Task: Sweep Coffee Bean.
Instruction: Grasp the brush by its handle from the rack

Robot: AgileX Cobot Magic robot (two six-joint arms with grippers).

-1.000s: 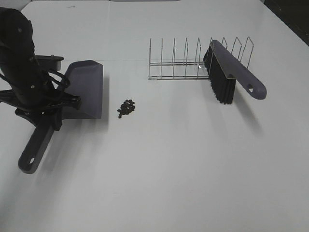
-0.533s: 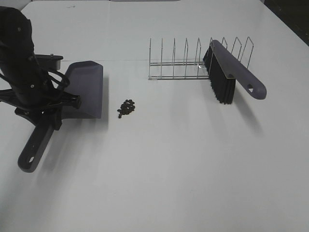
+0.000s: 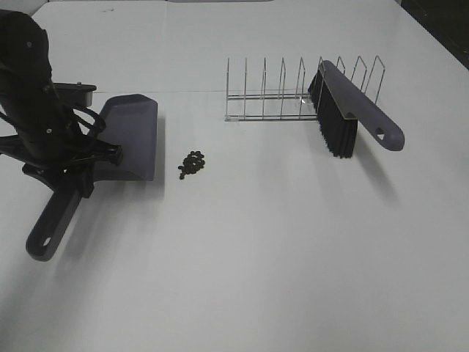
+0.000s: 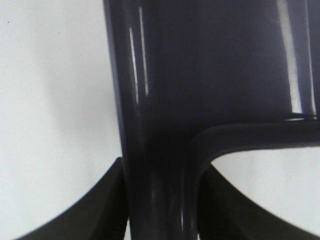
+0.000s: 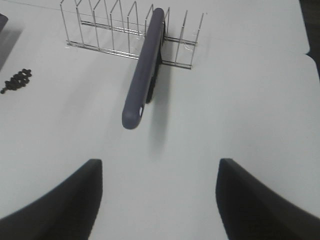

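Note:
A small heap of dark coffee beans (image 3: pixel 192 163) lies on the white table, just right of the grey dustpan (image 3: pixel 133 136); the beans also show in the right wrist view (image 5: pixel 16 81). My left gripper (image 3: pixel 76 173) is shut on the dustpan's handle (image 4: pixel 155 100), with the pan's front lip facing the beans. A grey brush (image 3: pixel 357 111) with black bristles leans in a wire rack (image 3: pixel 267 95). My right gripper (image 5: pixel 159 167) is open and empty, a short way in front of the brush's handle end (image 5: pixel 134 115). It is outside the exterior high view.
The wire rack (image 5: pixel 107 27) stands at the back of the table behind the brush. The table's right edge and a dark area lie at the far right (image 3: pixel 440 29).
The dustpan has shifted very slightly in my left gripper, its handle end a touch higher and to the left. Beans, brush and rack have not moved.

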